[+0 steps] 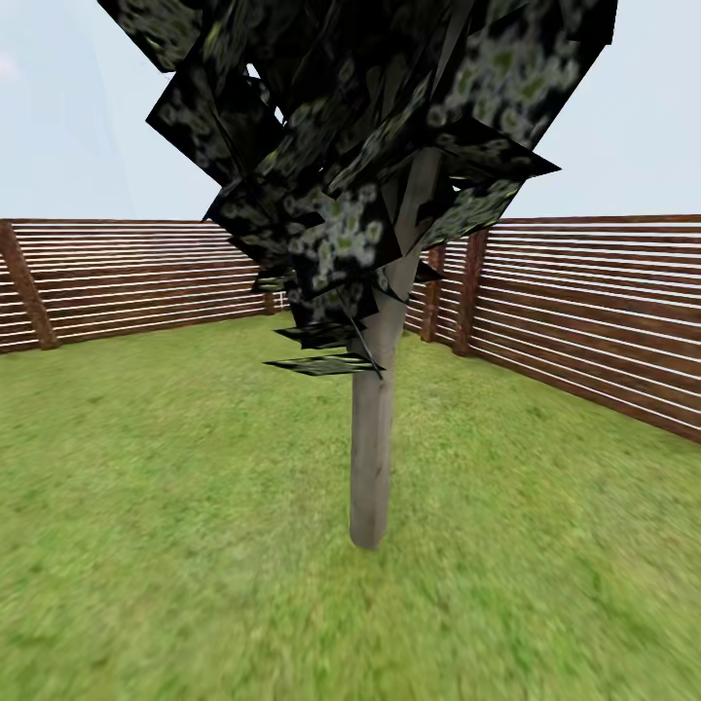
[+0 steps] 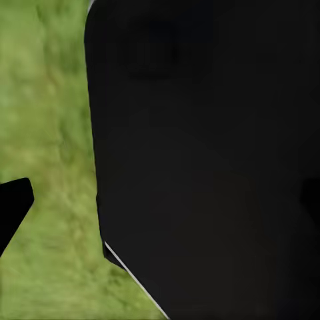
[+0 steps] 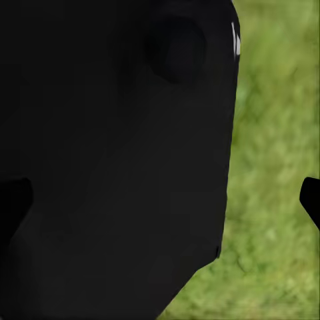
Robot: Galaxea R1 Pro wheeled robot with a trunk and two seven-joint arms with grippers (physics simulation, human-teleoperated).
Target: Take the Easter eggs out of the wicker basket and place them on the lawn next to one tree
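Tree (image 1: pixel 371 458) dead ahead of the robot in the head view: bare grey-brown trunk standing upright, long axis vertical with a slight lean, foot planted in the lawn (image 1: pixel 146 545) well clear of the slat fence (image 1: pixel 594 321) behind it, and closer to the near side of the grass than to the fence corner straight behind. Dark leafy crown hangs low over the trunk. Open grass all round the trunk foot, so either side looks usable as a drop spot. In both wrist views I see a large black body close to the lens, with grass past it, and a dark finger tip at the frame edge: left fingers (image 2: pixel 13 207), right fingers (image 3: pixel 311 200). Can't tell whether either pair is apart, together or holding an egg. My read: the trunk sits about centred between the arms, so neither arm is clearly nearer.
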